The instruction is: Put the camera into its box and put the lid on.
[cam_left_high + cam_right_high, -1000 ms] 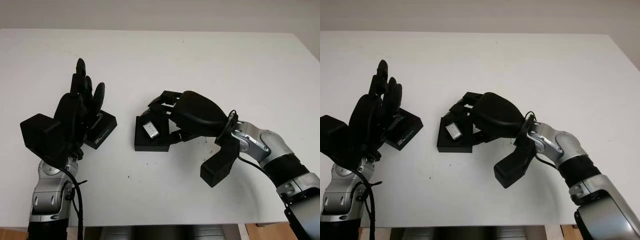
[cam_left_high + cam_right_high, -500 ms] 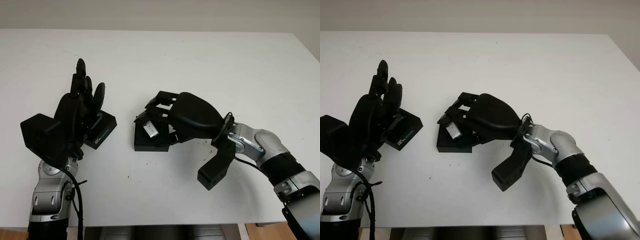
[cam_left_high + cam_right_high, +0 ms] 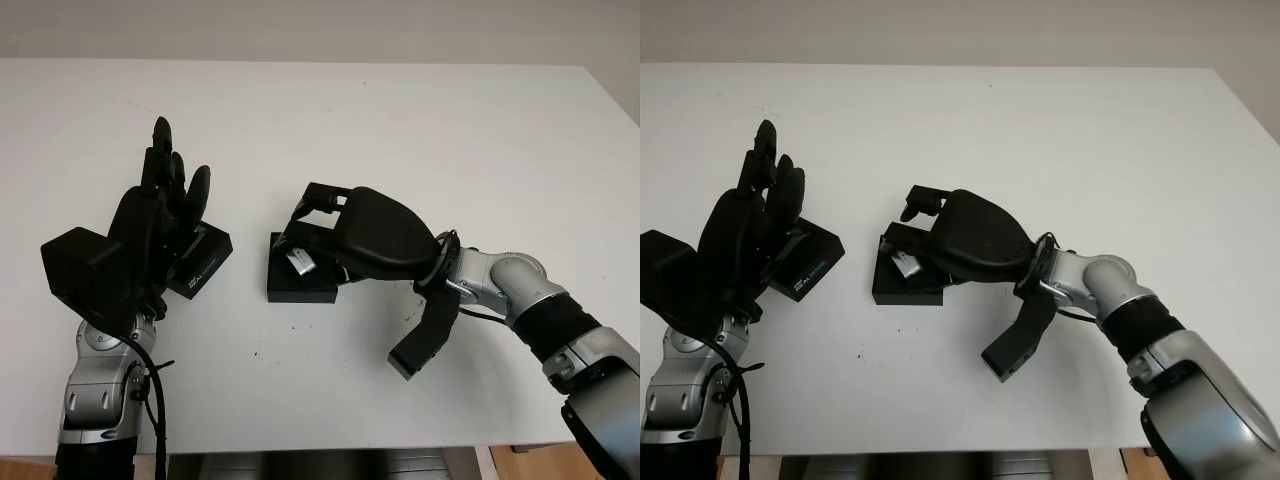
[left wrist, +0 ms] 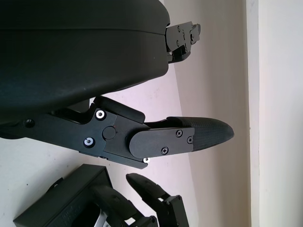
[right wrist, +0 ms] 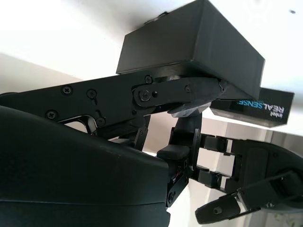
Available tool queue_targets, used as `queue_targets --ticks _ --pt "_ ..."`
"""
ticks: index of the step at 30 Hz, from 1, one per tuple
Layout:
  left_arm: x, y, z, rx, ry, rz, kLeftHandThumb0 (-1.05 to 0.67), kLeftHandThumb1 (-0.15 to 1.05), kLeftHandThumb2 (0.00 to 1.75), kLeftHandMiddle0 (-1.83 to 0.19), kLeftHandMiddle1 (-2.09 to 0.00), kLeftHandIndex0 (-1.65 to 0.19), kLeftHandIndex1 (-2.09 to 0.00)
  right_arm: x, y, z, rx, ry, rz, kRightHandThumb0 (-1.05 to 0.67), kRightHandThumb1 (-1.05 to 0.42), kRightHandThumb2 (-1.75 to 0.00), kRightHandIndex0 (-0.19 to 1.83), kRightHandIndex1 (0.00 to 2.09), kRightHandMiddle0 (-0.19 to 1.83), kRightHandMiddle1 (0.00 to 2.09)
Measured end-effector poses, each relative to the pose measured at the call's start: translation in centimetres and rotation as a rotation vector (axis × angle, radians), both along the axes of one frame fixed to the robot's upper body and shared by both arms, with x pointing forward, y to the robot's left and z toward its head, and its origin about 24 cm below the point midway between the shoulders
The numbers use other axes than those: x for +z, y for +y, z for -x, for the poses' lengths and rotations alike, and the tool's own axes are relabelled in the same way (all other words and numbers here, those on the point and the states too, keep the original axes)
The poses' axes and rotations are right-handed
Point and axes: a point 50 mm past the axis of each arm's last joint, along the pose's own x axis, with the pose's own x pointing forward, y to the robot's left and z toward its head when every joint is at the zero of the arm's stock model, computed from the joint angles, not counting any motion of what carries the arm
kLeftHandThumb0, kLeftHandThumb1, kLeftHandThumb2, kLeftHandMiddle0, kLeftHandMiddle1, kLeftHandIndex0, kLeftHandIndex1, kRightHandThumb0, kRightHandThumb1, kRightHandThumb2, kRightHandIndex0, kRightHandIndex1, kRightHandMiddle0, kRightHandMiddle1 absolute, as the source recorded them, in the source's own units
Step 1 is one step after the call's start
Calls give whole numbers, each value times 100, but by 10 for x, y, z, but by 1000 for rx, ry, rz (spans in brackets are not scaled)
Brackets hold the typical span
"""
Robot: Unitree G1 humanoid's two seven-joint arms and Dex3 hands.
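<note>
On the left, the left hand [image 3: 150, 235] is raised above the white surface [image 3: 420, 130], open and holding nothing, its fingers [image 3: 160, 160] pointing up and away from the robot. Just beside it, partly hidden behind the palm, the black lid [image 3: 205, 262] with pale lettering lies on the surface.

Near the middle sits the black box [image 3: 300, 280], a little apart from the lid. The small silver camera [image 3: 298, 262] is tilted at the box's open top, and whether it sits fully down inside cannot be told.

To the right, the right hand [image 3: 335, 235] reaches over the box from the right side, its fingers [image 3: 318, 197] curled down over the box opening and around the camera. In the right wrist view the fingers [image 5: 156, 92] press along the box [image 5: 189, 45], with the silver of the camera wedged just under them, so the hand appears to be closing on the camera.
</note>
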Motion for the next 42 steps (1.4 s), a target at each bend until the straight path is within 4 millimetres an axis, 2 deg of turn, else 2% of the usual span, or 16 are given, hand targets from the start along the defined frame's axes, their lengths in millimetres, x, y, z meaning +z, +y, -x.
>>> queue_targets --ticks 23,24,25,28,31,33,38,42 --pt "1 2 0 -9 7 -24 -71 105 48 19 0 19 0 13 -1 -4 -56 -51 64 -40 -91 -5 48 81 40 88" --pt "1 2 0 -9 7 -24 -71 105 49 19 0 19 0 13 -1 -4 -58 -50 65 -40 -91 -5 50 83 43 89" --pt "1 2 0 -8 8 -25 -71 105 49 19 0 19 0 13 -1 -3 -59 -51 69 -40 -92 -5 49 94 46 94" --pt "0 2 0 -4 13 -27 -71 105 48 19 0 19 0 15 -1 -3 -58 -57 70 -41 -91 -5 45 144 55 117" --pt "0 2 0 -4 16 -26 -71 105 48 19 0 19 0 15 -1 -3 -60 -52 65 -40 -91 -5 48 181 60 139" --pt "0 2 0 -5 18 -26 -71 105 48 19 0 19 0 15 -1 -3 -68 -31 49 -38 -91 -5 45 187 57 152" --pt "0 2 0 -6 18 -26 -71 105 48 19 0 19 0 19 -5 -3 -60 164 -78 -33 -94 -6 42 164 47 151" --pt "0 2 0 -8 18 -27 -71 105 48 19 0 19 0 24 -7 -3 -41 288 -160 -32 -97 -7 38 161 41 153"
